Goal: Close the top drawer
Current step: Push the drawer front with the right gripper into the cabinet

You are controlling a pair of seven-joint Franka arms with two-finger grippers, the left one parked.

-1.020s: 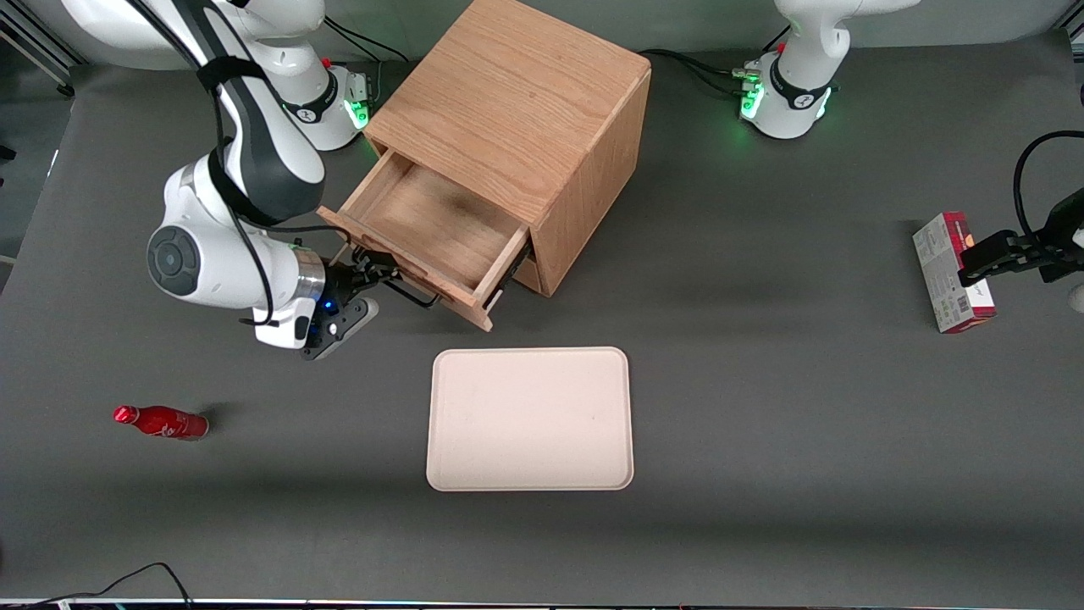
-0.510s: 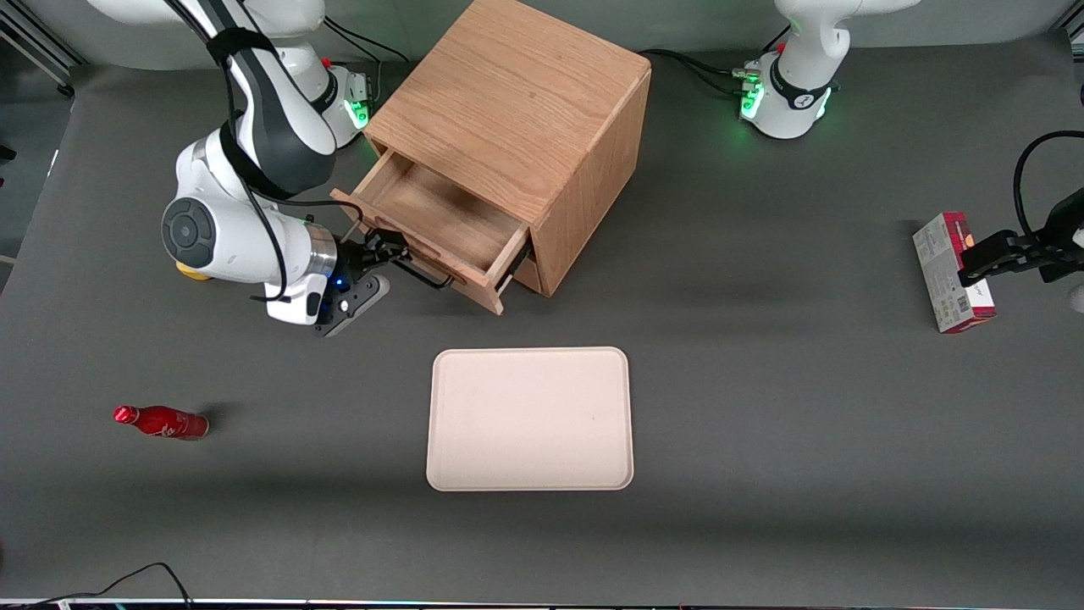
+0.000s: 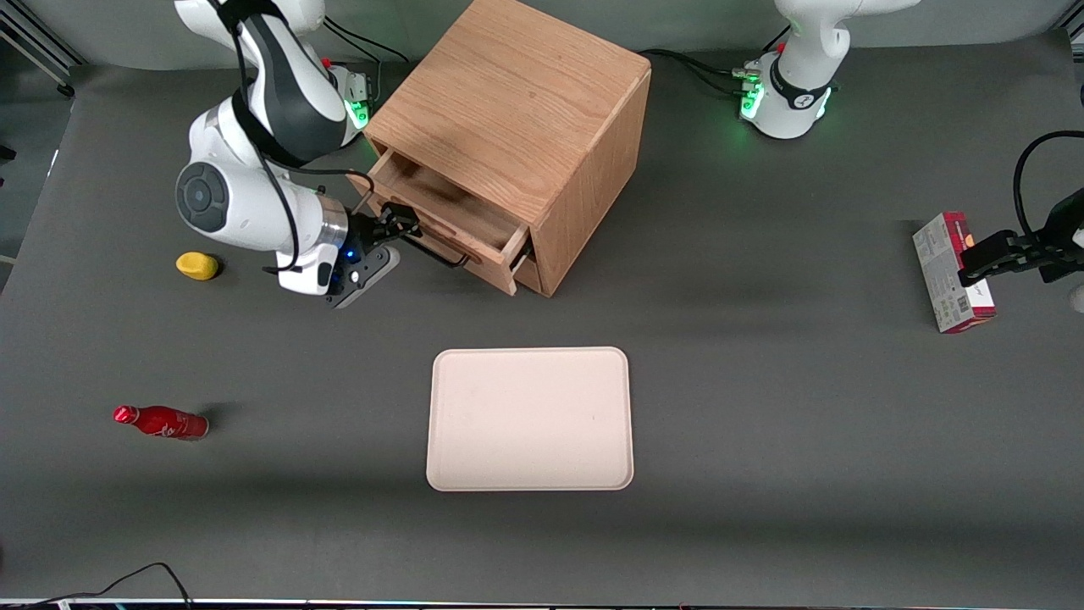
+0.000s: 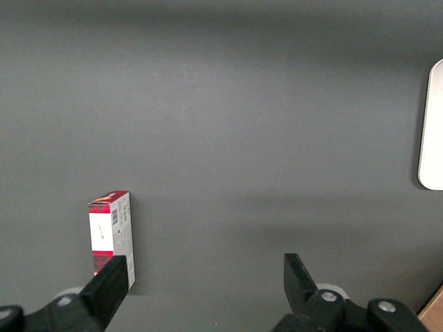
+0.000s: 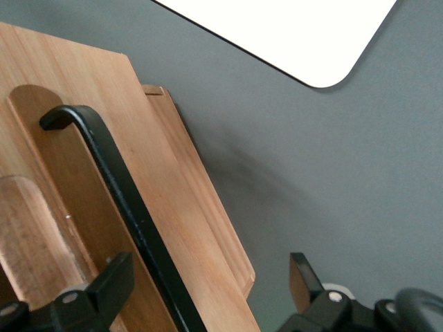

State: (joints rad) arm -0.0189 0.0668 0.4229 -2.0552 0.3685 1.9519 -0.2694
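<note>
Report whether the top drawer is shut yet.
Not yet: partly open. The top drawer juts out of the cabinet, some of its inside showing. The end effector is at its black handle, fingers open astride it.

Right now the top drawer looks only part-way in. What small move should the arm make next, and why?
Probably keep pushing along the same line, into the cabinet. The top drawer sticks out, with a strip of its floor showing. The gripper is at the drawer's front, its fingers open astride the black handle, so it is placed to drive the front in until flush.
</note>
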